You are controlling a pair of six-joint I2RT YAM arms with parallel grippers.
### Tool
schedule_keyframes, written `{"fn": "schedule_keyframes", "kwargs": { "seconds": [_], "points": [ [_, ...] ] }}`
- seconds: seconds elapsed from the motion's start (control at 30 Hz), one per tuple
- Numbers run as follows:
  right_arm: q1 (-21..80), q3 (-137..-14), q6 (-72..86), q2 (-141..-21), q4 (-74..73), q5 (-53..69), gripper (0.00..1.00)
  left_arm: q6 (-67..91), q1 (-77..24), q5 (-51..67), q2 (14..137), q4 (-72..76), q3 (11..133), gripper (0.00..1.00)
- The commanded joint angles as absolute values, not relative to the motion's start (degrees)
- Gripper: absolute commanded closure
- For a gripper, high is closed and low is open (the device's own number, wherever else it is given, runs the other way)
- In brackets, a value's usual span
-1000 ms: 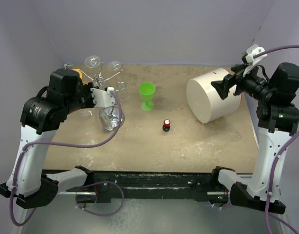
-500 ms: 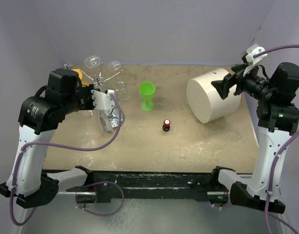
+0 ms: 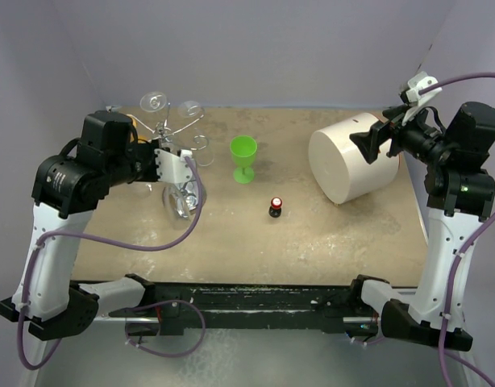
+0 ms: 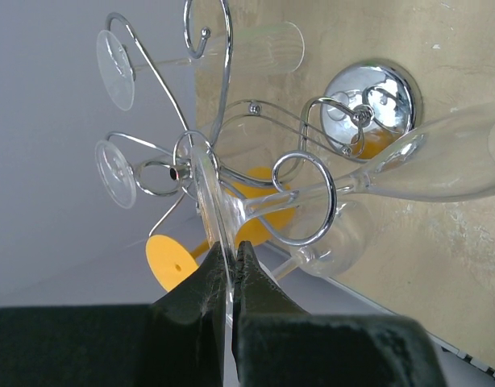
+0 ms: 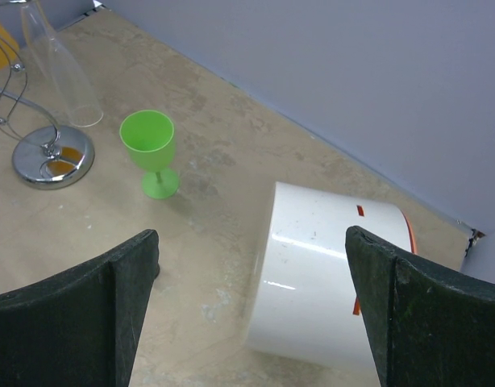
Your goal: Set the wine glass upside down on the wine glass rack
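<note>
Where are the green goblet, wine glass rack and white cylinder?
green goblet point(image 5: 148, 137): right wrist view, bowl.
wine glass rack point(image 5: 34, 165): right wrist view, disc base.
white cylinder point(image 5: 312, 282): right wrist view, curved side.

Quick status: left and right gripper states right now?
Left gripper: closed, pinching the foot of the clear wine glass.
Right gripper: open, holding nothing.

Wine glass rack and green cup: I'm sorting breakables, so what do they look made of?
The wine glass rack looks like chromed metal: mirror-bright disc base, thin bent wire arms. The green cup is probably plastic: opaque, evenly coloured, dull sheen.
</note>
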State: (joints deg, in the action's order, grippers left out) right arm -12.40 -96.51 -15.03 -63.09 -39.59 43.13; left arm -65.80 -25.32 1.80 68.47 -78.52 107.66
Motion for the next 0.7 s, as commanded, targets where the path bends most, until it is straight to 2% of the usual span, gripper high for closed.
{"fn": "schedule_keyframes", "kwargs": {
  "seconds": [0.0,0.33,0.47,0.67],
  "points": [
    [-12.7,-98.3,-15.7,-63.2,-38.7,44.4,0.00,-67.1,-25.8,4.1,68.9,-77.1,109.5,1.00],
    [-12.7,-96.7,-16.0,-62.6,-38.0,44.6,0.00,-67.2,-25.9,5.6,70.0,-76.0,106.9,1.00],
    [-12.7,-96.8,-16.4,-62.5,-38.3,43.9,0.00,-67.0,-26.0,5.4,70.4,-75.8,105.8,0.93],
    [-12.7,-96.0,-16.4,-62.1,-38.1,43.7,0.00,-66.7,-26.0,4.6,70.6,-75.5,104.6,0.92]
  ]
}}
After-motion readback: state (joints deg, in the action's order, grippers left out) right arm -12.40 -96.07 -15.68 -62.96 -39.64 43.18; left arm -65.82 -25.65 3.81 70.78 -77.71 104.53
